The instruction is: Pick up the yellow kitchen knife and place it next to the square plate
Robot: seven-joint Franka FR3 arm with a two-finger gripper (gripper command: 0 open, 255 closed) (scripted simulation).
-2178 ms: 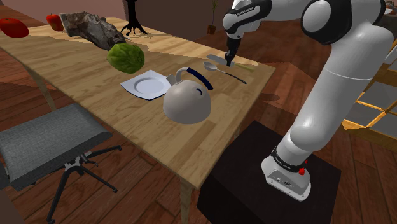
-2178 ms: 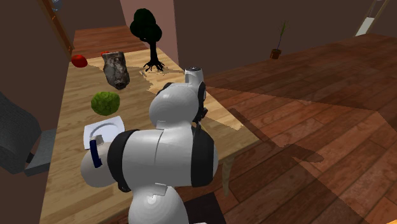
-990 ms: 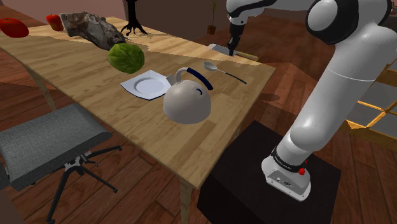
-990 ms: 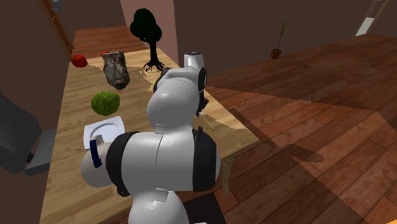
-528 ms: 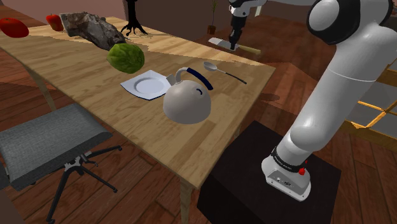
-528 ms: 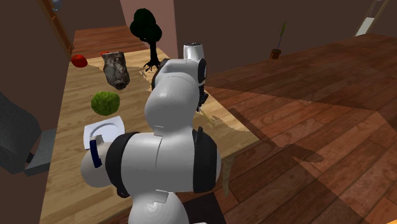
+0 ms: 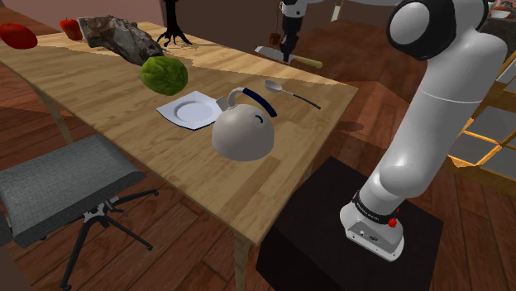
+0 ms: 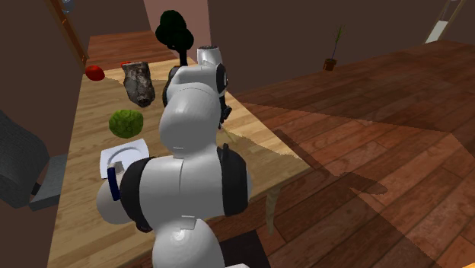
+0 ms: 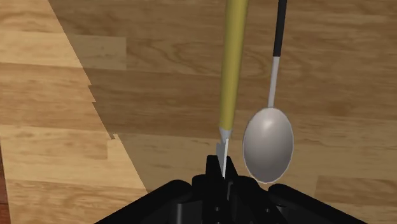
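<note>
My black gripper [image 7: 288,48] is shut on the kitchen knife [image 7: 296,58] and holds it in the air above the far side of the wooden table [image 7: 107,99]. The grey blade points to the shoulder view's left and the yellow handle [image 7: 311,62] to its right. In the wrist view the blade [image 9: 222,153] stands edge-on between my fingers, and the yellow handle [image 9: 232,63] runs straight away from the gripper [image 9: 222,173]. The white square plate [image 7: 192,110] lies on the table to the shoulder view's lower left of the knife, well apart from it.
A spoon [image 7: 285,89] lies on the table under and beside the knife. A white kettle with a blue handle [image 7: 244,128] stands against the plate. A green cabbage [image 7: 164,74], a rock-like lump [image 7: 120,37], red fruit [image 7: 16,35] and a black tree figure [image 7: 174,25] stand farther along. A grey chair [image 7: 62,186] stands beside the table.
The gripper has lifted the knife off the table beside the spoon and carried it up and toward the shoulder view's left. The arm's upper links have swung the same way.
</note>
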